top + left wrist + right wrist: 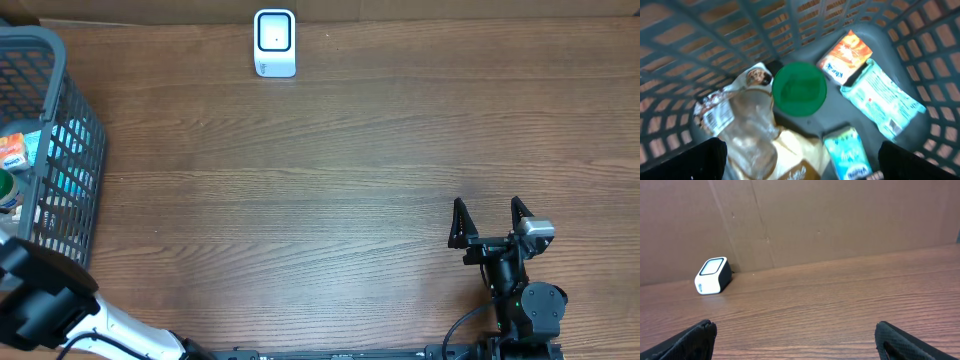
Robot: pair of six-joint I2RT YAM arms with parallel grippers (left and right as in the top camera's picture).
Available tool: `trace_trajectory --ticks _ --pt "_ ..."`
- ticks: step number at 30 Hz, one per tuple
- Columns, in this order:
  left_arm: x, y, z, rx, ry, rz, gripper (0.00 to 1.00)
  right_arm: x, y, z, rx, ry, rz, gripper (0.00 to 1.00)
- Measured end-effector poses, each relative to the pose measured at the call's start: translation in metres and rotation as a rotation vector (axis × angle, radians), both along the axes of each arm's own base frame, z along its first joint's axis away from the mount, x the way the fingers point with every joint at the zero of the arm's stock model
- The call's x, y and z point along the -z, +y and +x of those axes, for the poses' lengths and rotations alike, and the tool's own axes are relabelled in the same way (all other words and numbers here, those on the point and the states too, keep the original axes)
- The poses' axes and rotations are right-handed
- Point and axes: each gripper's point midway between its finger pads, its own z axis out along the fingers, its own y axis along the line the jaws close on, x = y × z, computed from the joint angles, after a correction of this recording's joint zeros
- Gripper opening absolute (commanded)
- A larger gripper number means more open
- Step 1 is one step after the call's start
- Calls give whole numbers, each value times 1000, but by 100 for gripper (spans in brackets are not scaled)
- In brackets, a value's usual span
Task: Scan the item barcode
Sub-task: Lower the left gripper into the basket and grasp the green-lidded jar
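Note:
My left gripper [800,167] hangs open above the inside of a grey mesh basket [70,130], with nothing between its fingers. Below it lie several items: a green round lid [799,89], an orange box [845,57], a teal pouch [882,102], a blue-green carton [847,155], a clear-wrapped packet [742,125] with a barcode label [717,119], and a cream and brown bag [800,157]. The white scanner [274,43] stands at the table's far edge and is also in the right wrist view [713,275]. My right gripper [490,222] rests open and empty near the front right.
The basket fills the table's left edge, its walls [700,45] closing in around the left gripper. A brown cardboard wall [840,220] backs the table behind the scanner. Bare wooden tabletop [350,180] lies between the basket, the scanner and the right arm.

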Motion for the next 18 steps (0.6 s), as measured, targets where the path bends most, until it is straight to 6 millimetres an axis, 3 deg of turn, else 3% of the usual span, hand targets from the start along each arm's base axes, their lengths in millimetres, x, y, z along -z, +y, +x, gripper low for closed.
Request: trace_trajectory --ticks 11,18 --pt "49 28 14 14 79 26 100 0 0 0 0 0 0 100" --pt "68 42 22 44 109 58 99 0 0 0 0 0 0 100"
